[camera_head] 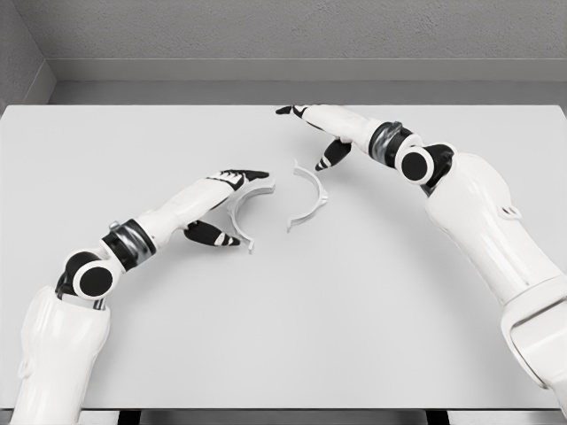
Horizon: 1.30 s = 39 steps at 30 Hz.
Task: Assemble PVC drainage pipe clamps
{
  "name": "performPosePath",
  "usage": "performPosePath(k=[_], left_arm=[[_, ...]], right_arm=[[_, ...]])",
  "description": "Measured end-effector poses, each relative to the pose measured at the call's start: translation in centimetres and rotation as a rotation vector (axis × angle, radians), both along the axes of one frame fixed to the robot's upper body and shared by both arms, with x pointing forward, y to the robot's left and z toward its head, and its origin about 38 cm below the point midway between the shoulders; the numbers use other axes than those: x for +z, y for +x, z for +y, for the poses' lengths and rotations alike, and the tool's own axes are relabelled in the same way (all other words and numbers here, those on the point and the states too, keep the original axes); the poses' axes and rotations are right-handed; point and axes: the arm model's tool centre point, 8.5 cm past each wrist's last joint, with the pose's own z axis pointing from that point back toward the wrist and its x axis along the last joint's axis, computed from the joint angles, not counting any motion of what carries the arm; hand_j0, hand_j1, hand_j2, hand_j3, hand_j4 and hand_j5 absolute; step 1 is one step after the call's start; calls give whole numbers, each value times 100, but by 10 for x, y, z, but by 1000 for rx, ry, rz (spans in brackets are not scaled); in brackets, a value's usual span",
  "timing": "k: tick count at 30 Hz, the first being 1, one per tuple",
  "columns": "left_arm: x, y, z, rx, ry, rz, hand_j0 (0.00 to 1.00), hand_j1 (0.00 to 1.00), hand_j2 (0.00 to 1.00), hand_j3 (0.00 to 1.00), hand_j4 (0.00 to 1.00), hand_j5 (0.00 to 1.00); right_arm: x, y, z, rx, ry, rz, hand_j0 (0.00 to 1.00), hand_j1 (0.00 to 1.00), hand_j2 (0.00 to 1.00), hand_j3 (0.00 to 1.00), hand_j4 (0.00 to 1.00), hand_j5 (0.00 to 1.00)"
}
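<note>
I have two white half-ring clamp pieces lying on the bench (372,336) near the middle of the frame, curved sides facing each other but apart, so nothing is joined yet. My left hand (221,208) sits at the left clamp half (249,205), just left of centre; its fingers (239,177) reach over the upper end of the arc and the thumb lies below. They look loosely curled around the piece, though I cannot tell if they truly grip it. My right hand (321,133) is in the upper middle, above the right clamp half (309,197) and clear of it, fingers spread and holding nothing. By my reckoning the job is at its start: both halves must be secured, brought together and mated.
</note>
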Motion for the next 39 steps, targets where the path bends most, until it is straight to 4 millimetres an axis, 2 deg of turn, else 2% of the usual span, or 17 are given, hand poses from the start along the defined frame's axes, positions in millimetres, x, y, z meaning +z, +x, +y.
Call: performPosePath(k=[11,28,34,39], left_arm=[[-4,2,-8,-10,-1,12,100,100,100,100,100,100],[3,8,-44,-49,-29,-4,100,100,100,100,100,100],[3,10,-53,-57,-38,0,100,100,100,100,100,100],[4,10,-52,-53,-39,-3,100,100,100,100,100,100]], right_arm=[[0,6,1,-22,6,-5,100,100,100,100,100,100],[-1,6,13,-12,12,1,100,100,100,100,100,100],[-5,8,10,-30,-5,-10,100,100,100,100,100,100],[-4,10,11,-36,-8,-18,100,100,100,100,100,100]])
